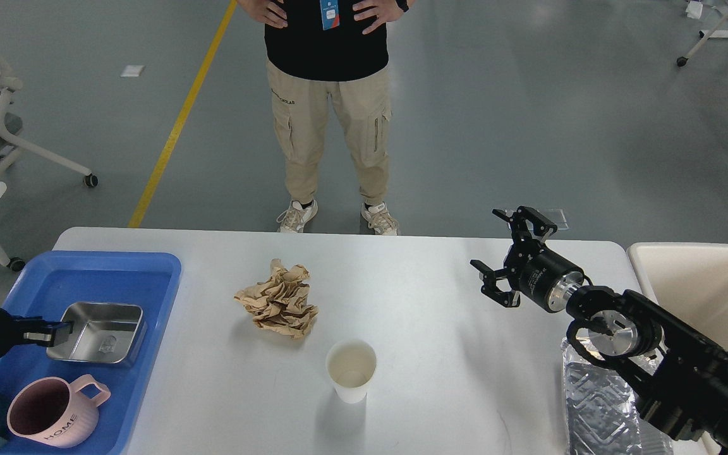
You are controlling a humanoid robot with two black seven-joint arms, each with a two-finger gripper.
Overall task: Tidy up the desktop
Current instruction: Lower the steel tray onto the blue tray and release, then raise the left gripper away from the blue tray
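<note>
Nearest, a pink mug [54, 414] sits in the blue tray [149, 328] at the left, beside a steel dish [102, 332]. Left gripper [54, 330] pinches that dish's rim, fingers closed on it. Spreading across the middle lies the desktop [433, 316], holding a paper cup [351, 370] — light, crushable, so probably best taken gently around its wall — and crumpled brown paper [279, 300], soft and easy to pinch anywhere. Farther right, right gripper [515, 259] hovers with fingers spread wide, empty, near the beige bin [705, 284].
</note>
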